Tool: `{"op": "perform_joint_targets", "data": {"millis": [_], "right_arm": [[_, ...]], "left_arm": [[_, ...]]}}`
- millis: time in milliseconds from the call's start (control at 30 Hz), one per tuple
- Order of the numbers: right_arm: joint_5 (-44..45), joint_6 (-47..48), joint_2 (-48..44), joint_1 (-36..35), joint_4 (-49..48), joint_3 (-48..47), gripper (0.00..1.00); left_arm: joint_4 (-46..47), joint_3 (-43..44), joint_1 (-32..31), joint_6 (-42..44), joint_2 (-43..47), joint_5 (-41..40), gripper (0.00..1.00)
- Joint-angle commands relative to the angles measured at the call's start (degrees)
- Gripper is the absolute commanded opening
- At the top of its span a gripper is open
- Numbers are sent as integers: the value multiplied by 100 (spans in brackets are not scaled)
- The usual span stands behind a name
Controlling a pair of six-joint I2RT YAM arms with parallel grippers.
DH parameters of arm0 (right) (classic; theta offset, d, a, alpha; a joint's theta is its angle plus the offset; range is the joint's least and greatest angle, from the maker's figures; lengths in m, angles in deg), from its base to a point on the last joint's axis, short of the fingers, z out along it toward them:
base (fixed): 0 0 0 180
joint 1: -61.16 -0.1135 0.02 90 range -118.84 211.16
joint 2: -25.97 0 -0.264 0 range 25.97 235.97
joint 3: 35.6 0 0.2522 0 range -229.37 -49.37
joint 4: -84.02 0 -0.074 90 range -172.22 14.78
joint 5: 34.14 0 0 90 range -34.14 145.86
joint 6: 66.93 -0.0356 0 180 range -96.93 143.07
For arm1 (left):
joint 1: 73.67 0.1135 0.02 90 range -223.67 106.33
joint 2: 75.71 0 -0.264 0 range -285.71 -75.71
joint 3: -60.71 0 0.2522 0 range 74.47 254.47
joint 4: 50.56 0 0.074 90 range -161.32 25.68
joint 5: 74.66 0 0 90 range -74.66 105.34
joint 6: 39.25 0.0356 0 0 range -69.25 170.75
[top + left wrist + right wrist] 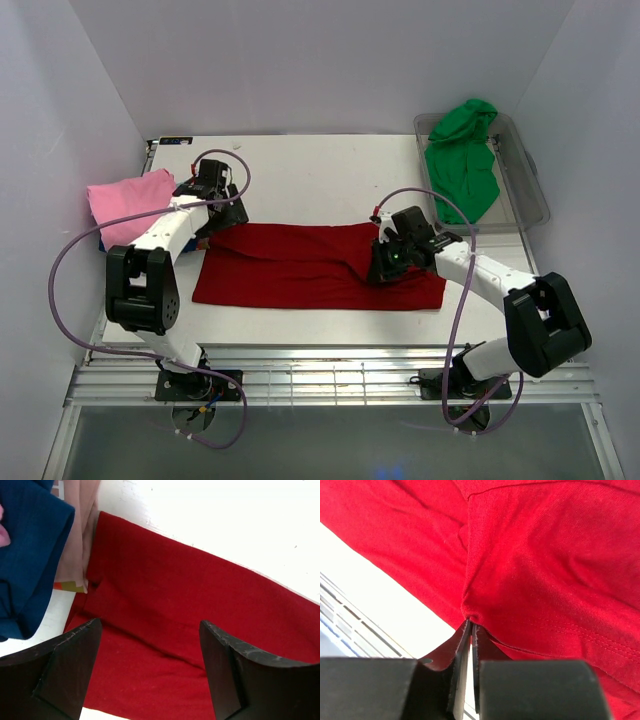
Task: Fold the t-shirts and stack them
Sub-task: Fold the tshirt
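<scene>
A red t-shirt [300,265] lies folded lengthwise as a long strip across the middle of the table. My left gripper [212,225] is open just above its far left corner; the left wrist view shows red cloth [165,610] between the spread fingers [225,670]. My right gripper [385,268] is shut on a pinch of the red t-shirt [520,570] near its right end. A pink t-shirt [128,203] sits on a stack at the left with a blue one [30,555] and a peach one [75,535]. A green t-shirt [462,160] hangs in the tub.
The clear plastic tub [530,190] stands at the back right. A slatted metal ledge [330,380] runs along the table's near edge. White walls close in both sides.
</scene>
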Motion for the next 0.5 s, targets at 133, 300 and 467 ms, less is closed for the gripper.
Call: {"op": "perform_joint_targets", "data": {"millis": [133,300,467], "right_arm": [[72,-214,-336,-153,-88,398,30],[537,-205,-529,-170,70,12,35],[1729,-284,-267,-135,307,-970,27]], "left_arm": [[40,-154,-12,-85,442,98,89],[49,65,-30,-138,302,195,88],[49,548,-292,-156,-93,187,66]]}}
